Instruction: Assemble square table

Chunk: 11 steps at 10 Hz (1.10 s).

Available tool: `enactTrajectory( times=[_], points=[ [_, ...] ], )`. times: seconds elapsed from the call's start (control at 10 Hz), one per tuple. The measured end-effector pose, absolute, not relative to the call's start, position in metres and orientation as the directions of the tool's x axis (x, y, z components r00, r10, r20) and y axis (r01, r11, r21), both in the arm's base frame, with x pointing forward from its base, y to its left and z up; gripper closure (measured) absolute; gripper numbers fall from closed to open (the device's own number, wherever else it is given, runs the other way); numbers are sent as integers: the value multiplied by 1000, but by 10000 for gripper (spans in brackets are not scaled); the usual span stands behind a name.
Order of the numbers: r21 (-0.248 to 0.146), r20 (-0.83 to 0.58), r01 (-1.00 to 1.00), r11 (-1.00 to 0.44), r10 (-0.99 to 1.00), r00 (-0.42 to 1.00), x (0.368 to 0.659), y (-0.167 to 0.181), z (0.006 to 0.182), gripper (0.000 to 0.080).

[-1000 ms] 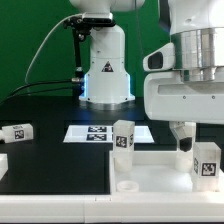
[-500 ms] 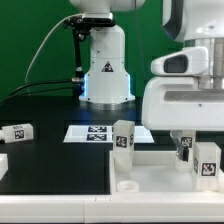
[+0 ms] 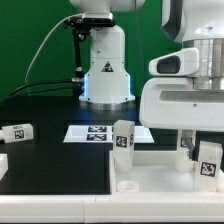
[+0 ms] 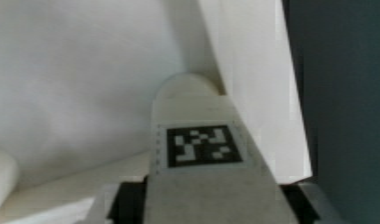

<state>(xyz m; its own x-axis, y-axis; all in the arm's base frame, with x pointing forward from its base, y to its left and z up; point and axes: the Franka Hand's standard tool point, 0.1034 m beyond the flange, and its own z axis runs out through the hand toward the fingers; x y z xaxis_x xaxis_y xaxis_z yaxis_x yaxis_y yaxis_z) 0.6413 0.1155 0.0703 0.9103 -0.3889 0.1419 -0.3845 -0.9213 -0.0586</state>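
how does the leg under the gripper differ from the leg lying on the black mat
The leg under the gripper stands upright on the tabletop, between the gripper fingers; the leg on the black mat lies on its side, untouched, far toward the exterior view's left. Both are white and tagged.

One square tabletop panel [image 3: 150, 165] is counted. Three tagged white legs are seen in the exterior view: one lying [image 3: 17, 132], one upright on the panel [image 3: 123, 139], one beneath the gripper [image 3: 208, 159]. One marker board [image 3: 92, 133] and one gripper [image 3: 197, 146] are recorded.
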Motion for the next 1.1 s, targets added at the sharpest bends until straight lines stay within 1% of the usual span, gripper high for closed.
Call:
enactTrajectory(
  times=[0.2, 0.4, 0.6, 0.7, 0.8, 1.0, 1.1],
  points=[
    [-87, 131, -605, -792, -611, 781, 641, 114, 71, 515],
    [-114, 100, -809, -577, -817, 568, 639, 114, 70, 515],
    [-152, -8, -963, -222, -974, 226, 639, 112, 69, 515],
    [-149, -49, -986, -68, -996, 76, 639, 113, 69, 515],
    [-142, -72, -988, 53, -996, -44, 639, 112, 69, 515],
    [-143, -71, -988, 53, -996, -44, 638, 112, 69, 515],
    [-150, -55, -988, -48, -997, 57, 638, 112, 70, 456]
  ],
)
